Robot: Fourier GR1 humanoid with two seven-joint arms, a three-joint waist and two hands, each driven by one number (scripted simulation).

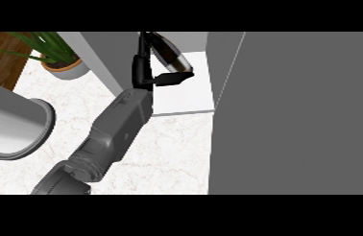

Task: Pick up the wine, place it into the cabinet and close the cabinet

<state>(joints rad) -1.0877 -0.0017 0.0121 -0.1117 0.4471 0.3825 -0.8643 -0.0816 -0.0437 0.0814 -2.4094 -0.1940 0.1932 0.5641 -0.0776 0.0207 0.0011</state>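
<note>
Wine: upper centre of the frame, tilted, over the white cabinet shelf.
Left hand: fingers curled round the wine.
Cabinet door: open, right side.
Tabletop: marble, below.

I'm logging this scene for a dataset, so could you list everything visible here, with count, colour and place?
wine bottle: one, dark with a pale sheen, tilted, at the cabinet opening, top centre, held in the hand
cabinet: one, grey walls with a white shelf floor, top centre
cabinet door: one, grey, open, filling the right side
potted plant: one, green leaves in a grey pot, top left
round container: one, grey, only partly in view at the left edge
counter: one, white marble, lower centre
wooden surface: brown, top left corner
hand: one, black, on a grey forearm, curled round the bottle; which side cannot be told
</note>
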